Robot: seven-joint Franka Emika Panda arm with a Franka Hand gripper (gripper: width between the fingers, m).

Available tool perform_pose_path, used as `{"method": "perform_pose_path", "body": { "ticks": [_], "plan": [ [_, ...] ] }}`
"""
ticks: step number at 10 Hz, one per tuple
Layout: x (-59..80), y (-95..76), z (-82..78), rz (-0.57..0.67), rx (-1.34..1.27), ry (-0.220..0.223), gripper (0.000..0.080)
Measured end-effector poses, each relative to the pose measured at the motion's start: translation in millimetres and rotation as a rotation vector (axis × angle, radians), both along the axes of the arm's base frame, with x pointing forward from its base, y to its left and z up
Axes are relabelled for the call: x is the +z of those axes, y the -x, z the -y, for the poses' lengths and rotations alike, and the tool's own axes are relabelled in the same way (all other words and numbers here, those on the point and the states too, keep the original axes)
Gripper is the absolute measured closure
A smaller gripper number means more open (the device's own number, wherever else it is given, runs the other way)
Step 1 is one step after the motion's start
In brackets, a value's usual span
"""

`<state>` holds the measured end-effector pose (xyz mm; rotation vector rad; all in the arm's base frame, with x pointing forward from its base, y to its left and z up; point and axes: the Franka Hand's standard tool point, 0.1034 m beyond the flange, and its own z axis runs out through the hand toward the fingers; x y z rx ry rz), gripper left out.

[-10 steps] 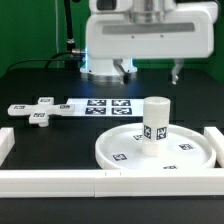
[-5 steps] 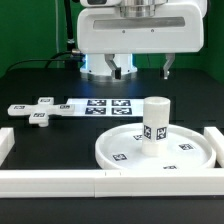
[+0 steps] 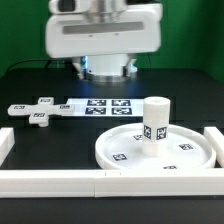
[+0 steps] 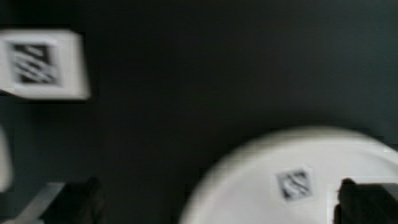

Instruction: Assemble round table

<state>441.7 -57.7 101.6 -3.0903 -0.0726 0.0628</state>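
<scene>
The large rimmed round disc (image 3: 185, 150) lies at the front right of the exterior view. The short thick post (image 3: 155, 120) stands upright on it. The cross-shaped piece (image 3: 38, 110) lies flat at the exterior view's left. My gripper (image 3: 105, 68) hangs high over the back of the table, apart from all parts. In the wrist view the gripper (image 4: 217, 200) is open and empty, with dark fingertips (image 4: 365, 195) wide apart. Part of the disc (image 4: 267, 170) shows below it, blurred.
The marker board (image 3: 100, 106) lies between the cross-shaped piece and the disc. White border rails run along the front (image 3: 100, 182), left (image 3: 4, 140) and right (image 3: 218, 135). A white tagged block (image 4: 45, 65) shows in the wrist view; I cannot tell which part it is.
The arm has swung toward the exterior view's left. The disc, post and cross-shaped piece have not moved.
</scene>
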Motion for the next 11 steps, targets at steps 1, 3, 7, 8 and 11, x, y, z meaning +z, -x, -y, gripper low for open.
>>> {"method": "perform_pose_path", "body": {
  "ticks": [1, 3, 7, 8, 11],
  "plan": [
    [0.9, -1.0, 2.3, 0.001, -0.004, 0.0, 0.0151],
    [-0.2, -0.5, 0.9, -0.002, -0.001, 0.0, 0.0151],
    [-14.2, 35.3, 40.1, -0.013, 0.135, -0.002, 0.0151],
    [-17.1, 46.3, 60.9, -0.013, 0.158, 0.0, 0.0151],
    [-16.8, 45.3, 62.0, -0.014, 0.166, -0.001, 0.0151]
  ]
}}
